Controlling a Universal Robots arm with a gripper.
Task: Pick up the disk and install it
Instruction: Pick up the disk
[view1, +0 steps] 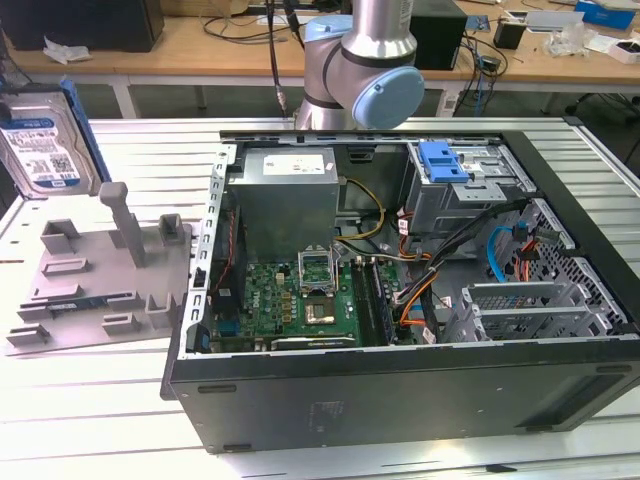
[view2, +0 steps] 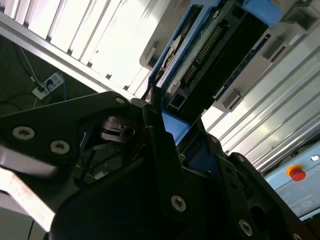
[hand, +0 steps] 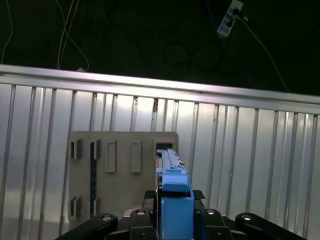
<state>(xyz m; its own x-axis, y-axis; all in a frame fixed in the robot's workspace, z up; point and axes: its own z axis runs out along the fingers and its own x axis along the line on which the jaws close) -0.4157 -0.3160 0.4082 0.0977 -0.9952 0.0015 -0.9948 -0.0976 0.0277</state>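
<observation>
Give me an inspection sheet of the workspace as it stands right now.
Surface: slatted metal table, bearing the tray and the case.
Job's things: the disk upright by the tray's far end, at the exterior view's left; open computer case with a blue tab on its drive cage.
Clutter: grey moulded tray.
End effector: end effector shut on the disk's blue bracket, seen in both wrist views.
Cables: orange, blue and black leads inside the case; power strip with cords on the floor.
Surroundings: wooden bench with cables behind the table; robot arm over the case's far side.
</observation>
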